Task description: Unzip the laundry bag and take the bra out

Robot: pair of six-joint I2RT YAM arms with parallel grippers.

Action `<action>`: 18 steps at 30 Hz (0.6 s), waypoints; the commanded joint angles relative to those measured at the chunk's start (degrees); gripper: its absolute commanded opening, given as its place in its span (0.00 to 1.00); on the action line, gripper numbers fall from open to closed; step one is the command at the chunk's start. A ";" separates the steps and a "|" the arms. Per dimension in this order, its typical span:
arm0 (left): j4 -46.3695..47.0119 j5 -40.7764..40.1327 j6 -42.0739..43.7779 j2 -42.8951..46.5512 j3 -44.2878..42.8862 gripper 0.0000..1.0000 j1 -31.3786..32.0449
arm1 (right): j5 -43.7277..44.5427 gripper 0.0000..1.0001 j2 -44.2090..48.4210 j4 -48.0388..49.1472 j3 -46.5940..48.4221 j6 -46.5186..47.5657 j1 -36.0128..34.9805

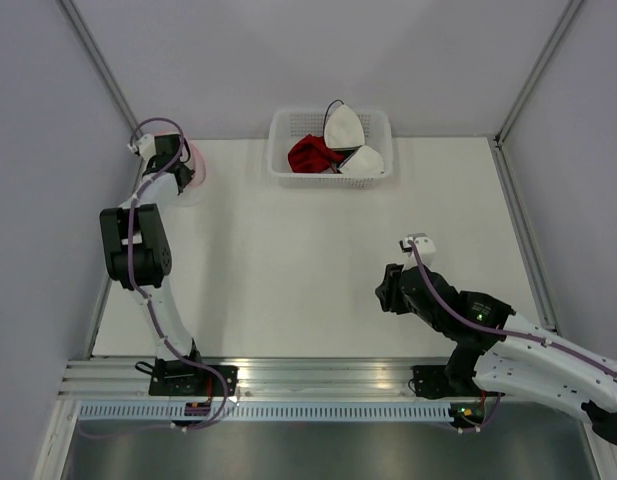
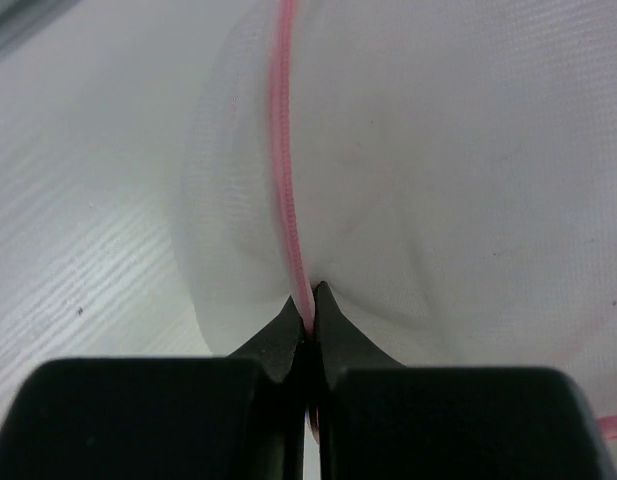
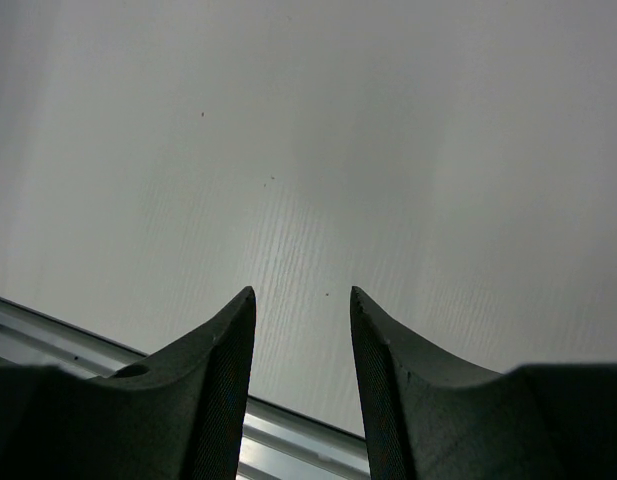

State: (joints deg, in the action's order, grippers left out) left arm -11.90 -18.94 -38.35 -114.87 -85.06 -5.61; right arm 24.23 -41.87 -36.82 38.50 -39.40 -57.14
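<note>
The laundry bag (image 1: 194, 172) is a small white mesh pouch with pink trim at the table's far left edge. In the left wrist view the bag (image 2: 438, 180) covers the middle and right of the frame, its pink zipper trim (image 2: 284, 150) running down into my jaws. My left gripper (image 2: 310, 303) is shut on that pink trim; it also shows in the top view (image 1: 180, 165). My right gripper (image 3: 302, 295) is open and empty above bare table, near the front right in the top view (image 1: 388, 290). No bra shows inside the bag.
A white plastic basket (image 1: 280, 150) stands at the back centre, holding a red garment (image 1: 310, 153) and two white bra cups (image 1: 346, 130). The aluminium rail (image 1: 318, 380) runs along the near edge; it also shows in the right wrist view (image 3: 298, 440).
</note>
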 commanded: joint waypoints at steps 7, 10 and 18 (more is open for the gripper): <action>-3.38 1.63 2.57 -7.38 -19.52 0.02 -6.52 | 1.17 0.50 -3.39 1.83 1.31 -0.59 0.10; -3.83 3.20 3.54 -7.65 -20.76 0.33 -6.52 | 1.44 0.52 -4.01 3.94 1.31 -0.33 0.02; -5.41 5.90 -3.57 4.01 -5.93 1.00 -6.26 | 3.37 0.95 -5.33 6.14 1.93 -0.94 0.02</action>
State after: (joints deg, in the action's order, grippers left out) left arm -15.55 -17.19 -38.44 -117.80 -95.44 -12.27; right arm 25.19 -47.20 -33.21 38.52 -39.70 -57.14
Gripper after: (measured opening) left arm 0.993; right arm 0.886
